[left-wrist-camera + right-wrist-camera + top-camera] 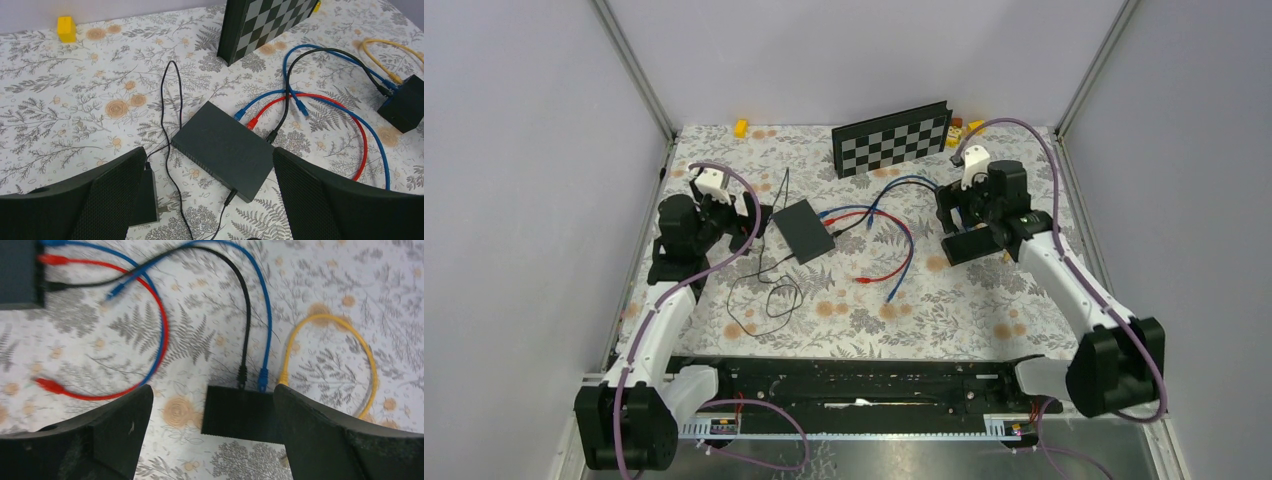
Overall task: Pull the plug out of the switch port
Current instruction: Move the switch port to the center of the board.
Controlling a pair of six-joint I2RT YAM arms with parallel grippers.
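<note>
The black switch point(802, 230) lies left of centre on the floral cloth. Blue point(240, 113), red point(252, 122) and black point(272, 136) plugs sit in its far side, and a thin black lead point(229, 196) enters its near end. My left gripper point(210, 200) hovers open just left of the switch, holding nothing. A smaller black box point(240, 413) lies at the right with black point(242, 375), blue point(263, 377) and yellow point(283, 377) plugs in it. My right gripper point(212, 440) stands open above that box, its fingers apart from it.
A checkerboard point(892, 138) leans at the back, with yellow blocks point(741, 127) near the wall. A black power adapter point(145, 197) lies by my left finger. Loose red point(47, 385) and blue point(116, 290) cable ends rest mid-table, and thin black wire point(764, 290) loops in front.
</note>
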